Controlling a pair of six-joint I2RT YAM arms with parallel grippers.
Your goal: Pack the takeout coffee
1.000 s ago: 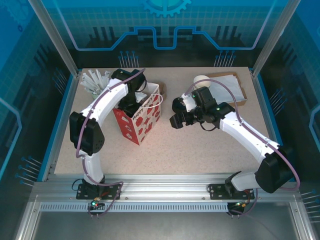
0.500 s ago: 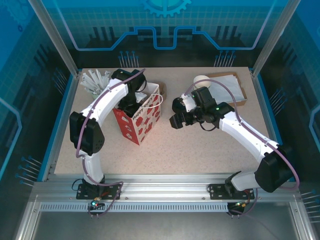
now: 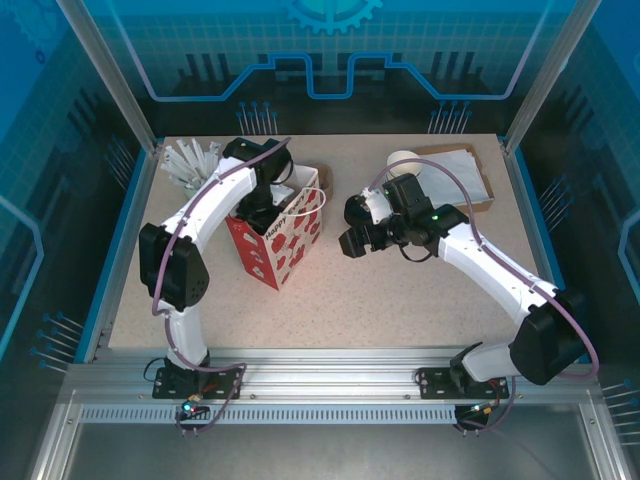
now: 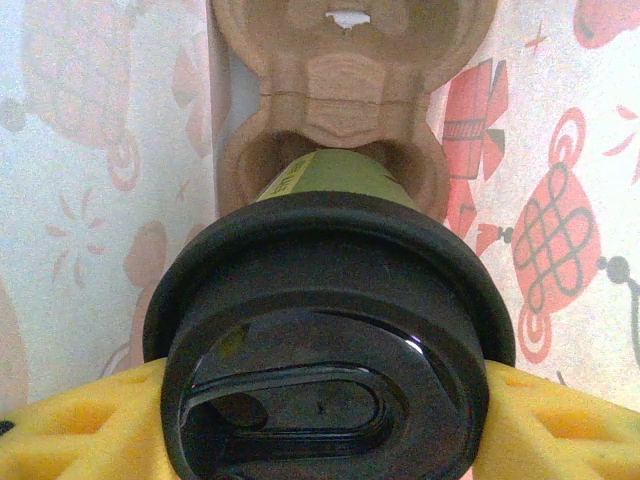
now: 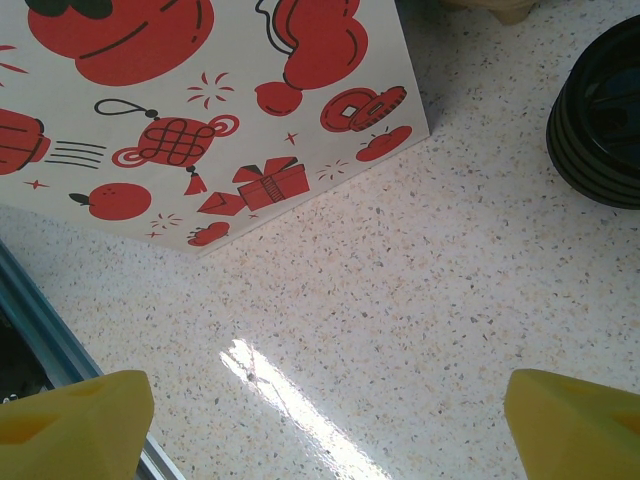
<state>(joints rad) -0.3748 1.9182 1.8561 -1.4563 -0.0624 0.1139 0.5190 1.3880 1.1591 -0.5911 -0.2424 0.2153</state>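
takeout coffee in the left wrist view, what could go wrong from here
1. The left gripper grips the takeout coffee near its black lid; squeezing may loosen it.
2. The cup's base is hidden at the pulp carrier socket; if unseated when released, it could tip.
3. The open right gripper isn't steadying the paper bag, which may shift.

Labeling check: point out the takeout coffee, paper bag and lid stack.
takeout coffee (image 4: 330, 330), left wrist view, black lid top
paper bag (image 5: 200, 100), right wrist view, printed side wall
lid stack (image 5: 600, 120), right wrist view, side
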